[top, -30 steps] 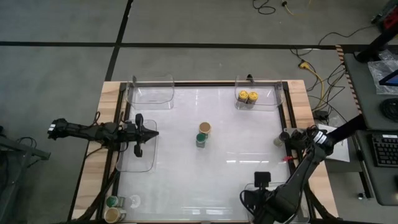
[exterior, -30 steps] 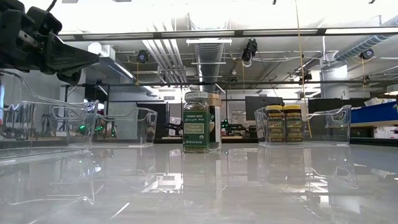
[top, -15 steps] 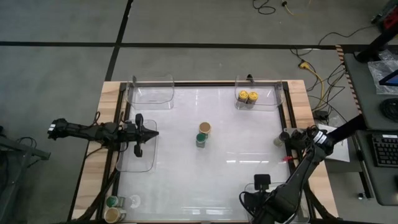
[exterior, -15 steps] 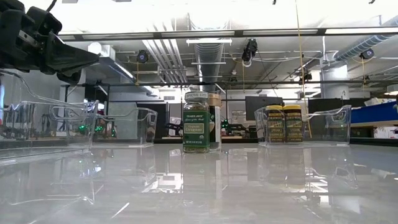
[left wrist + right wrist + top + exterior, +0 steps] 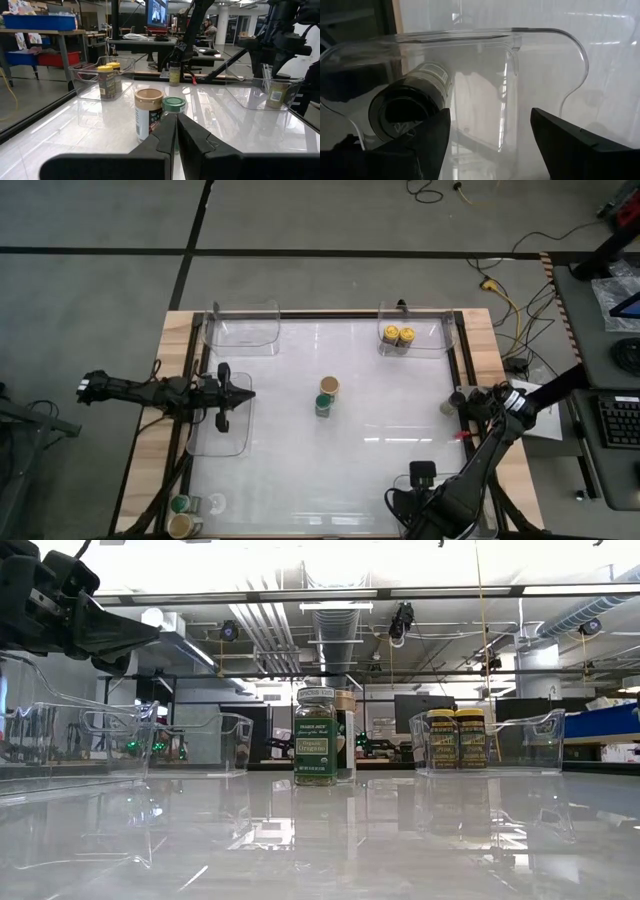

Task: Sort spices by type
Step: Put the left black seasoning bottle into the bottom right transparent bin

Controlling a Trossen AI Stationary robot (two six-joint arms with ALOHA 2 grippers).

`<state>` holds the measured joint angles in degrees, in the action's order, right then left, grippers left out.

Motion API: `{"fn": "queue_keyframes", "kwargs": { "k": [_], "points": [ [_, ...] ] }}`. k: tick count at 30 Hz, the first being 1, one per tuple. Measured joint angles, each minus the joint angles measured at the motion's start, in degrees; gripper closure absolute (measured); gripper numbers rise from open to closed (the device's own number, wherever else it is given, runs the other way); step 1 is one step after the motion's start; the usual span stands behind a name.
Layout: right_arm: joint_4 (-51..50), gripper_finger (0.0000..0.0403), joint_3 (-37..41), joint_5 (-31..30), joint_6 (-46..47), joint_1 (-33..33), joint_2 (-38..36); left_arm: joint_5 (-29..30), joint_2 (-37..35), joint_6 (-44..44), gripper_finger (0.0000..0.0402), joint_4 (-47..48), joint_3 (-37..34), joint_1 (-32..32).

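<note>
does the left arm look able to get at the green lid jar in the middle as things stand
Probably yes. The left tool, shut, points across bare table at the green-lid jar. The tan-lid jar stands right beside it, so there is little room on that side.

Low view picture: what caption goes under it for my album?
Green-lid jar mid-table, two yellow-lid jars in a clear bin.

Robotics lab / workshop w/ open ceiling: exposed ducts (image 5: 335, 625) and strip lights overhead. Ahead of the left fingers (image 5: 165, 140), beyond the table (image 5: 300, 450), benches w/ monitors (image 5: 157, 11) and blue bins (image 5: 37, 21). Concrete floor w/ loose cables (image 5: 500, 290) (desk w/ keyboard (image 5: 620, 420) alongside).
</note>
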<state>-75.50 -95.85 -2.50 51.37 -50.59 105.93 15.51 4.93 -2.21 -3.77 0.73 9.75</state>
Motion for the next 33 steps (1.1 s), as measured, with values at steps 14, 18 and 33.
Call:
{"fn": "queue_keyframes", "kwargs": {
  "k": [14, 18, 33],
  "points": [
    [1.31, 0.0117, 0.0, 1.49, 0.15, 0.0, 0.0, 0.0, -0.01, 0.0, 0.04, 0.0, 0.0, -0.01],
    [1.29, 0.0121, 0.0, 1.49, 0.2, 0.0, 0.0, 0.0, -0.02, 0.01, 0.04, -0.02, 0.0, -0.01],
    [0.39, 0.0107, 0.02, 1.73, 0.07, 0.0, -1.67, 0.0, -0.01, 0.01, 0.04, 0.0, 0.0, 0.0]
  ]
}}
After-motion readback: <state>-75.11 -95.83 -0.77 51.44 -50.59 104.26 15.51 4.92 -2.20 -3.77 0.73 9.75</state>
